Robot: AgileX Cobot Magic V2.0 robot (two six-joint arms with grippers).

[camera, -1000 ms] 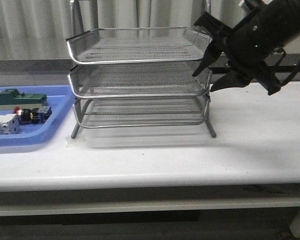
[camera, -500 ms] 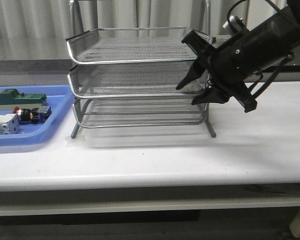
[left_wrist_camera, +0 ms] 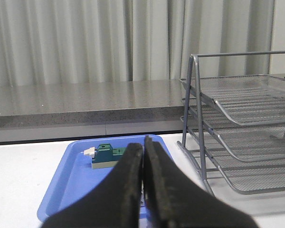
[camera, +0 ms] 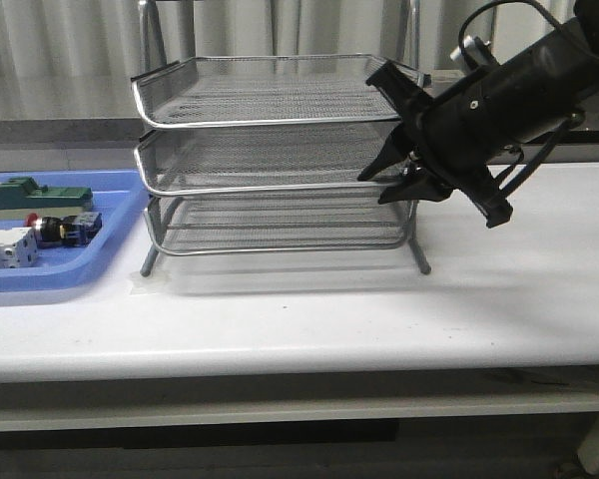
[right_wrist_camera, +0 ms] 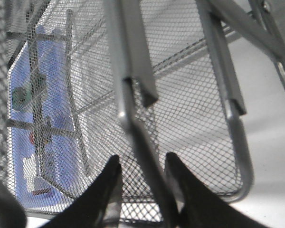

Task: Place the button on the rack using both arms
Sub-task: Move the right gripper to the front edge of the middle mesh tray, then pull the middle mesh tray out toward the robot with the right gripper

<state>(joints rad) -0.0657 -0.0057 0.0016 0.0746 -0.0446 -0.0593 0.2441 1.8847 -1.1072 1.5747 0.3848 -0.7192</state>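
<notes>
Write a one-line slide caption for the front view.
Right gripper open at the rack; button in the blue tray.

My button (camera: pixel 50 229), red head and black body, lies on its side in the blue tray (camera: pixel 110 244) left of my rack (camera: pixel 275 160); the rack stands upright, three silver mesh tiers, and my arms are not touching the button

Button (camera: pixel 55 230) small and indistinct, rack's (left_wrist_camera: pixel 237 142) right side cut off.
</notes>
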